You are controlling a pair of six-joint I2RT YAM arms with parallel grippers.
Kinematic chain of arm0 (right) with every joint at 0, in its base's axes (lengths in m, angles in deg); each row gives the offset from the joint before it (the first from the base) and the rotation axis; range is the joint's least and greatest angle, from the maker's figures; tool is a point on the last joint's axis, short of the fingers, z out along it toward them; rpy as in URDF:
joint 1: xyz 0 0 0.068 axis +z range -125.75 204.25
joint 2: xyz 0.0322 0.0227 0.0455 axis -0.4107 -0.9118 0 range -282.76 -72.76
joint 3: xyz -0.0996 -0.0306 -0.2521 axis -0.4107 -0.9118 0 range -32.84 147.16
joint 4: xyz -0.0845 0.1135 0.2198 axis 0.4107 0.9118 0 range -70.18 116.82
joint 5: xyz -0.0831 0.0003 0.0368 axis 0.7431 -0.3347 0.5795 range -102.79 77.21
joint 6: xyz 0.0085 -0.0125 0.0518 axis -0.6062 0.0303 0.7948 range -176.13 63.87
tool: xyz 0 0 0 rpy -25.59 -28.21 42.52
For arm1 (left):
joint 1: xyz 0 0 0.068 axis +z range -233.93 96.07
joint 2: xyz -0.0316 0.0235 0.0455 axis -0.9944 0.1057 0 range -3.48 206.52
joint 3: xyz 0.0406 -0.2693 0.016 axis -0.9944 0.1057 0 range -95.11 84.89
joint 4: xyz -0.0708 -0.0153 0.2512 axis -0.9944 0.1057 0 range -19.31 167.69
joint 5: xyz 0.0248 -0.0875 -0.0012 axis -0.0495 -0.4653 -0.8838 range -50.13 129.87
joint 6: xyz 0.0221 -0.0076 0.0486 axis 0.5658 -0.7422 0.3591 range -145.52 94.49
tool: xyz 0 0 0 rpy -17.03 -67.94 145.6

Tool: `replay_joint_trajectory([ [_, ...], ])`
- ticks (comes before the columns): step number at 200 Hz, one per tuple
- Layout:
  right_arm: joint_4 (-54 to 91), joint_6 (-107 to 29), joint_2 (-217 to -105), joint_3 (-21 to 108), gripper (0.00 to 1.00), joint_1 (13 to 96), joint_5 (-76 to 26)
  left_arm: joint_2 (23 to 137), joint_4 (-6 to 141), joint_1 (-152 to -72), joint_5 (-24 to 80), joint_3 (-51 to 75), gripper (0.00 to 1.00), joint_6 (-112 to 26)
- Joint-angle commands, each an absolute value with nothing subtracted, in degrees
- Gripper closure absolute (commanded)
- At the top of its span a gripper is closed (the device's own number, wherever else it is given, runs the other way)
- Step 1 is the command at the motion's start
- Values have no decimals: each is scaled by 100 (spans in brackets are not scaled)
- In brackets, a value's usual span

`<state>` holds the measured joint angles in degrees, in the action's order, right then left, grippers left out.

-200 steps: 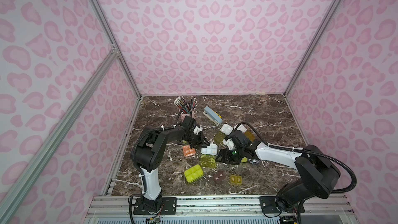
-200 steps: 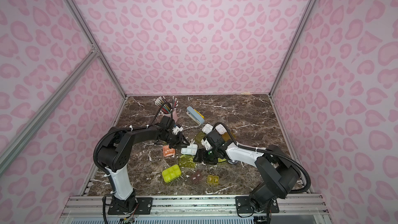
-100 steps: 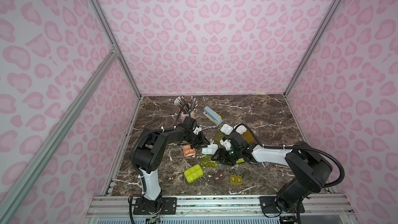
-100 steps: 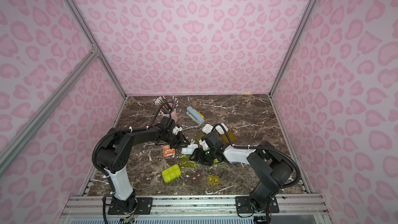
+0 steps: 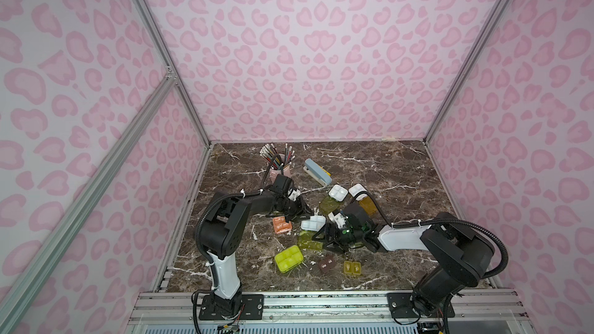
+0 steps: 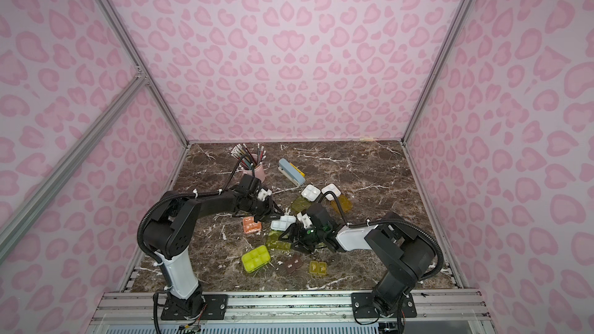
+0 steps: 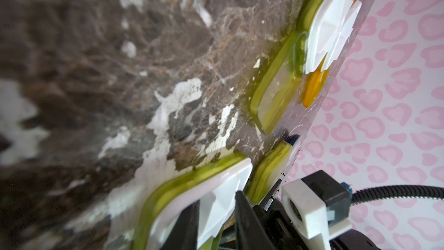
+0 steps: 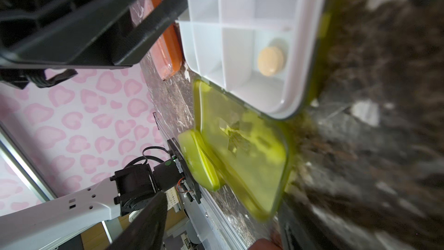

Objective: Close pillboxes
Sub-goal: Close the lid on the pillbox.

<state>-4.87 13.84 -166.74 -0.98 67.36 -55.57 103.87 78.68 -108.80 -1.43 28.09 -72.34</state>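
Note:
An open pillbox lies mid-table: a white divided tray (image 5: 313, 222) (image 6: 283, 222) with its lime lid (image 5: 310, 240) (image 6: 279, 240) flat on the marble. My left gripper (image 5: 299, 215) (image 6: 269, 214) (image 7: 216, 210) is shut on the tray's (image 7: 223, 188) corner wall. One compartment of the tray (image 8: 252, 32) holds a peach pill (image 8: 271, 61). My right gripper (image 5: 324, 236) (image 6: 292, 236) (image 8: 221, 224) stands open, low over the lid's (image 8: 242, 150) free edge; one finger is beside that edge, the other well clear.
Two more open pillboxes (image 5: 337, 192) (image 5: 357, 190) lie behind. Shut ones are in front: lime (image 5: 288, 258), brown (image 5: 327, 264), yellow (image 5: 352, 267). A salmon pillbox (image 5: 282, 224) sits left of the tray. A stapler (image 5: 317, 171) and pencil cup (image 5: 281, 168) stand at the back.
My right gripper has moved left and forward, staying low, to the lime lid's edge. The left gripper and white tray have stayed in place.

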Motion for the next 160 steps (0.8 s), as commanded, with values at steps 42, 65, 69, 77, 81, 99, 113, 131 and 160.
replay_joint_trajectory([
  [42, -1747, 1885, -16753, -133, 27, 6793, -5624, 10332, 7840, -10888, -151, 2824, 71, -7214],
  [65, -1504, 1704, -16670, 48, 27, 6793, -5555, 10271, 8013, -10881, -174, 2694, 71, -7118],
  [69, -1428, 1655, -16662, 92, 27, 6792, -5543, 10252, 8081, -10881, -170, 2644, 70, -7083],
  [77, -1289, 1558, -16645, 180, 27, 6784, -5515, 10203, 8249, -10881, -147, 2551, 70, -6989],
  [81, -1245, 1518, -16635, 220, 27, 6783, -5507, 10183, 8347, -10882, -118, 2504, 69, -6938],
  [99, -1103, 1417, -16628, 355, 27, 6767, -5515, 10021, 8740, -10882, 10, 2295, 66, -6718],
  [113, -1025, 1354, -16635, 431, 27, 6743, -5506, 9933, 8926, -10881, 50, 2195, 64, -6644],
  [131, -972, 1282, -16661, 490, 27, 6683, -5506, 9872, 9048, -10873, 33, 2113, 58, -6618],
  [160, -547, 941, -16680, 716, 27, 6577, -5399, 9746, 9261, -10779, 54, 2008, 48, -6547],
])
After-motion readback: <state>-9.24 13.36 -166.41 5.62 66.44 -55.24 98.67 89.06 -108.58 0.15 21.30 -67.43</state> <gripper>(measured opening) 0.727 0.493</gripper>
